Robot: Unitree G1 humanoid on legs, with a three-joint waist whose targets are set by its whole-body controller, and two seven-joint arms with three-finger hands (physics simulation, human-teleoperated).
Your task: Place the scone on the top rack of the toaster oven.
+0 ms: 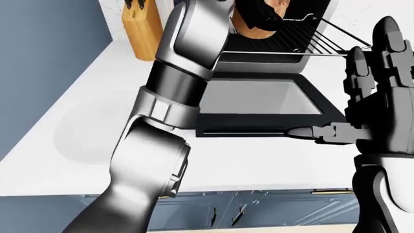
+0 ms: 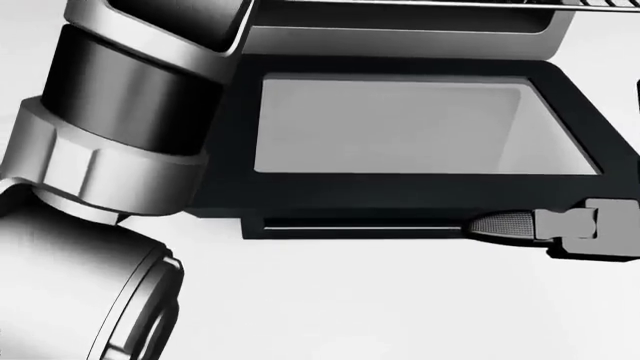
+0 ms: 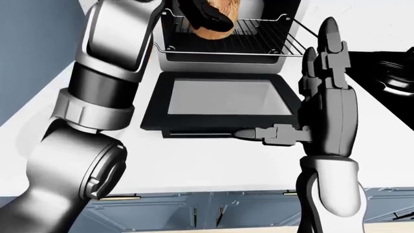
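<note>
The toaster oven (image 3: 226, 43) stands on the white counter with its glass door (image 3: 223, 99) folded down flat. Its wire rack (image 3: 258, 41) is pulled out over the door. My left hand (image 3: 207, 17) is at the top of the right-eye view, black fingers closed round the tan scone (image 3: 217, 26), holding it just above the rack's left part. My right hand (image 3: 310, 92) is open, fingers pointing up and thumb (image 3: 249, 133) pointing left, beside the door's right edge. The head view shows the door (image 2: 420, 127), my left forearm, a bit of the rack at the top and my right thumb at the right edge.
A wooden knife block (image 1: 143, 29) stands at the left of the oven. A black stove top (image 3: 388, 68) lies at the right edge. The counter's edge (image 3: 213, 187) runs along the bottom, blue cabinet fronts (image 1: 258, 211) below it.
</note>
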